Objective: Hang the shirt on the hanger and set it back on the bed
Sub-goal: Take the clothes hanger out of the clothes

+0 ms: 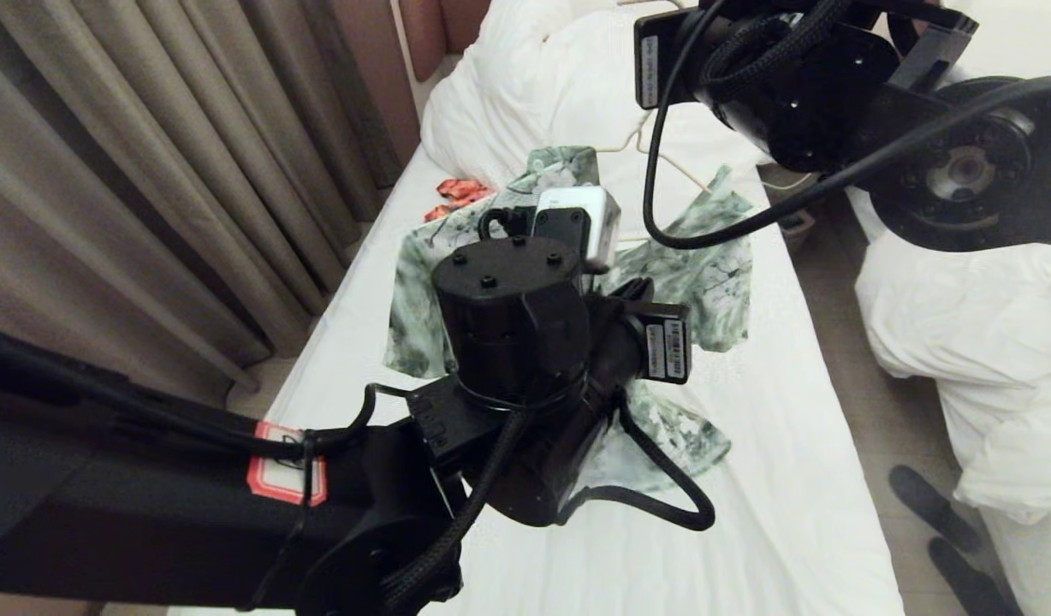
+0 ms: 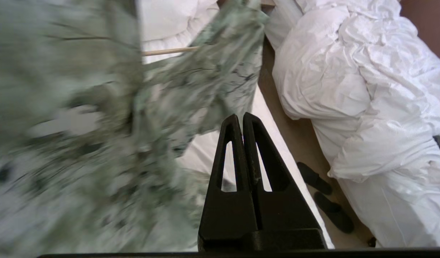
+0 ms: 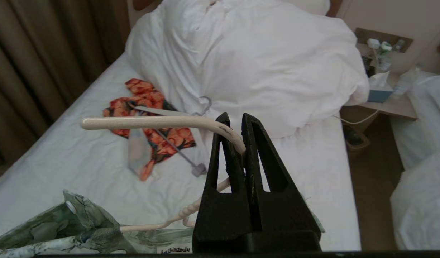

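Note:
The green-and-white shirt [image 1: 705, 274] hangs loosely above the bed [image 1: 774, 496], and my left arm hides much of it in the head view. My right gripper [image 3: 237, 120] is shut on the curved hook of the cream hanger [image 3: 152, 122]. The hanger's twisted neck runs down to the shirt's collar [image 3: 73, 222]. My left gripper [image 2: 240, 118] is shut with nothing between its fingers, just beside the shirt's cloth [image 2: 98, 143]. A cream bar of the hanger [image 2: 170, 51] shows through the shirt.
An orange-and-black garment [image 3: 148, 107] with a flat white hanger [image 3: 159, 111] lies by the big duvet [image 3: 263, 57]. A second bed with heaped bedding [image 1: 988, 325] stands to the right. Dark slippers [image 1: 928, 505] lie in the aisle. Curtains [image 1: 149, 171] hang on the left.

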{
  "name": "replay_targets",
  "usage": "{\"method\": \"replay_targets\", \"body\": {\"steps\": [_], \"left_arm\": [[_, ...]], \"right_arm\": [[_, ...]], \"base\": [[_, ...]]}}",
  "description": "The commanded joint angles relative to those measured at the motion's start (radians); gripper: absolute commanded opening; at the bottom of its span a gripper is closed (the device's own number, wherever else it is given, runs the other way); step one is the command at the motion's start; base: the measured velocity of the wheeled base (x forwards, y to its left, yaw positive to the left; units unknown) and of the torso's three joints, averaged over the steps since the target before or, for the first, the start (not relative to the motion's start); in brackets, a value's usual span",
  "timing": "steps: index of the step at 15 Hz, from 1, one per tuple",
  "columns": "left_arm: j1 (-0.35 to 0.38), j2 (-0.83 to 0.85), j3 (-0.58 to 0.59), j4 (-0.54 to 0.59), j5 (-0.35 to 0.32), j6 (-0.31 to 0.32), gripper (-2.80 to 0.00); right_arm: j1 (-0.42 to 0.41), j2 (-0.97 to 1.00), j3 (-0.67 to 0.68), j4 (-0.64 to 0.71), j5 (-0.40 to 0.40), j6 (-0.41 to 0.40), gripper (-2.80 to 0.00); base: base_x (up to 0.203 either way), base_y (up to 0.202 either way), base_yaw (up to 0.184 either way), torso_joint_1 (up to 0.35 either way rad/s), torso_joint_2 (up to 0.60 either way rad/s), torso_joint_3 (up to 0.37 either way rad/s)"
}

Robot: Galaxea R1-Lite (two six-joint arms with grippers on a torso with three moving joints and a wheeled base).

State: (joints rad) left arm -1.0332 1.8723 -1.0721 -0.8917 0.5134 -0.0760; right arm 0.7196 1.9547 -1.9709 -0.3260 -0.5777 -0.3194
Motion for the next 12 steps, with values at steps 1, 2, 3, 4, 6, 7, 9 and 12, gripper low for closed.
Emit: {"method": "replay_targets", "body": {"steps": [1,2,3,4,6,7,9,12], "left_arm": [[-0.002,0.016,-0.003,-0.009,0.007,-0.001,-2.80],[-0.005,0.012,-0.003,-0.016,0.007,0.001,-2.80],[-0.009,0.008,-0.003,-0.021,0.008,0.002,-2.80],[-0.008,0.008,-0.005,-0.021,0.008,0.002,-2.80],[-0.006,0.008,-0.005,-0.023,0.008,0.002,-2.80],[0.001,0.010,-0.011,-0.023,0.008,0.004,-2.80],[0.043,0.016,-0.049,-0.023,0.021,0.007,-2.80],[0.069,0.039,-0.116,-0.032,0.070,0.004,-2.80]], "right_arm": [[0.025,0.003,0.003,-0.002,-0.007,-0.001,-2.80],[0.042,0.003,0.004,-0.002,-0.016,-0.001,-2.80],[0.059,0.007,0.004,-0.003,-0.025,-0.001,-2.80],[0.070,0.010,0.004,-0.004,-0.027,-0.001,-2.80],[0.073,0.010,0.007,-0.004,-0.027,-0.001,-2.80],[0.077,0.009,0.010,-0.004,-0.028,0.002,-2.80],[0.080,0.003,0.017,-0.001,-0.043,0.016,-2.80],[0.093,0.002,0.024,-0.004,-0.058,0.018,-2.80]], "base": [[0.000,0.000,0.000,0.000,0.00,0.000],[0.000,0.000,0.000,0.000,0.00,0.000],[0.000,0.000,0.000,0.000,0.00,0.000],[0.000,0.000,0.000,0.000,0.00,0.000],[0.000,0.000,0.000,0.000,0.00,0.000],[0.000,0.000,0.000,0.000,0.00,0.000],[0.000,0.000,0.000,0.000,0.00,0.000],[0.000,0.000,0.000,0.000,0.00,0.000]]}}
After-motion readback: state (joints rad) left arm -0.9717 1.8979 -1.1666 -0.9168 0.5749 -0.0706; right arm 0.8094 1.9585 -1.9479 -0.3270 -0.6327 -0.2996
